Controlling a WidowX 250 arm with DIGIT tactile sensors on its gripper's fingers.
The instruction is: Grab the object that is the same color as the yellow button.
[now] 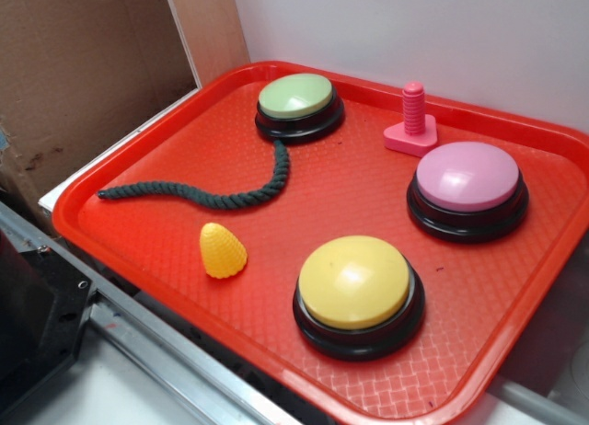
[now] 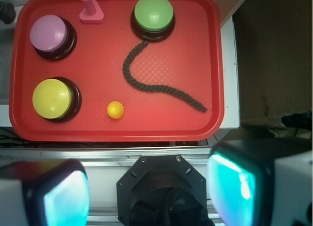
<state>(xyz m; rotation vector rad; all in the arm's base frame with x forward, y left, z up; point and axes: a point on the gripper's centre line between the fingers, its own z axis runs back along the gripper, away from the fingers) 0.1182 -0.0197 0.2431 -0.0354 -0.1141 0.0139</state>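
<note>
A small yellow cone [image 1: 223,250] with a bumpy surface stands upright on the red tray [image 1: 340,186], near its front edge; from above in the wrist view the cone [image 2: 116,110] looks like a small round dot. The large yellow button [image 1: 355,287] on a black base sits to the cone's right on the tray, and at lower left [image 2: 51,99] in the wrist view. My gripper [image 2: 151,189] hangs high above the robot's base, off the tray's near edge, open with nothing between its pads [image 2: 234,184]. It does not show in the exterior view.
On the tray also lie a dark twisted rope [image 1: 216,193], a pale green button [image 1: 296,101], a pink button [image 1: 467,184] and a pink peg on a triangular foot [image 1: 412,121]. Cardboard [image 1: 83,66] stands to the left. The black robot base [image 2: 164,192] lies below the gripper.
</note>
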